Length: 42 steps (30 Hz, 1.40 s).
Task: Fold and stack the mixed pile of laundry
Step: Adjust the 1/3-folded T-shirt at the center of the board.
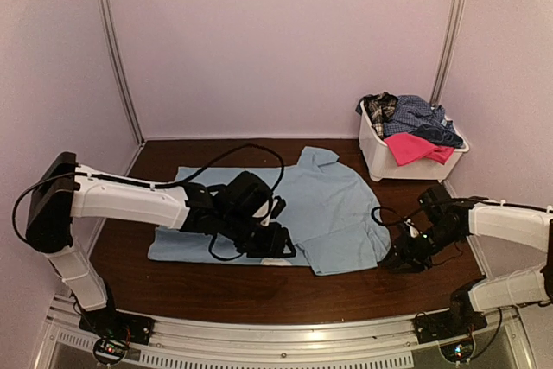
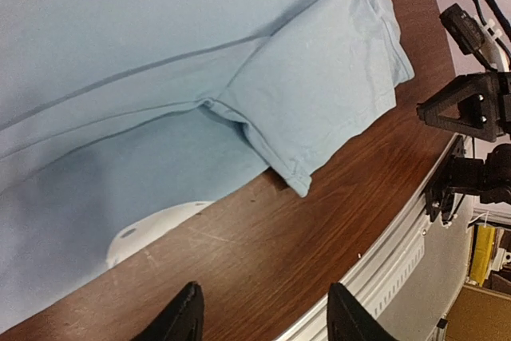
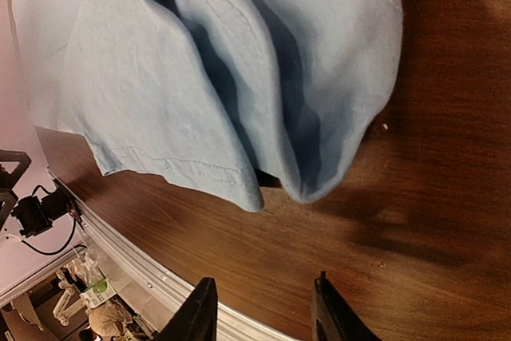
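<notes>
The light blue shirt (image 1: 320,205), which looked soft, light and limp, lay flat on the bench (image 1: 216,287), likely best pinched at a hem or sleeve edge, while the left jaws and right jaws stood spread and empty near its front edge.

One blue shirt (image 1: 337,209), one basket (image 1: 380,163), two arms (image 1: 130,200) (image 1: 510,220)

No legible text — none anywhere

Pale lilac walls (image 1: 276,41) seen on three sides, evenly lit. Metal uprights (image 1: 117,49) fixed in back corners. Dark wood table (image 1: 259,291) edged by metal rail (image 1: 285,334) at near side.
</notes>
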Each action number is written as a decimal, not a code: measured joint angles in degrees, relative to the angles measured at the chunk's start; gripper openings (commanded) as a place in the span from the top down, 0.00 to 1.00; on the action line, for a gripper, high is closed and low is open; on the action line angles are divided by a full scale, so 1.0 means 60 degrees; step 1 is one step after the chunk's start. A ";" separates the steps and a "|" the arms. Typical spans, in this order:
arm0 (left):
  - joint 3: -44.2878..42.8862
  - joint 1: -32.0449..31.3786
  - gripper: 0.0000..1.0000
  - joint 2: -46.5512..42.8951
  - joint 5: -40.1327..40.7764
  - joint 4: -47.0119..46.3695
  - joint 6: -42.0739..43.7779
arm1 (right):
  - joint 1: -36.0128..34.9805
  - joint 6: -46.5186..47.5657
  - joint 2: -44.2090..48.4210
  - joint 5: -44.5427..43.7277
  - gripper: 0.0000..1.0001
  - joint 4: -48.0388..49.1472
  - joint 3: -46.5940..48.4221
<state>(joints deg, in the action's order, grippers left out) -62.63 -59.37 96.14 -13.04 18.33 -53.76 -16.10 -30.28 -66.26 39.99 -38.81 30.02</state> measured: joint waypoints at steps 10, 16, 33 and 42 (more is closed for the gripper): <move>-0.0160 -0.0459 0.58 0.1847 -0.0259 -0.2313 -0.0976 | -0.0084 -0.0324 -0.0856 -0.0033 0.64 0.1523 -0.0321; -0.0492 -0.0699 0.60 0.2871 -0.0444 -0.3096 -0.1330 | -0.0153 -0.0423 -0.1268 -0.0036 0.68 0.2135 -0.0321; -0.0572 -0.1188 0.67 0.3552 -0.0718 -0.4280 -0.2073 | -0.0350 -0.0477 -0.1643 0.0073 0.81 0.3038 -0.0488; -0.0576 -0.1188 0.92 0.3687 -0.0787 -0.4390 -0.2182 | -0.0477 -0.0535 -0.1639 0.0051 1.00 0.2940 -0.0495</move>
<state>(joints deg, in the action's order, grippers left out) -66.08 -66.50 118.26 -17.76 -8.01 -66.85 -18.96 -33.50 -76.09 40.29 -21.17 27.05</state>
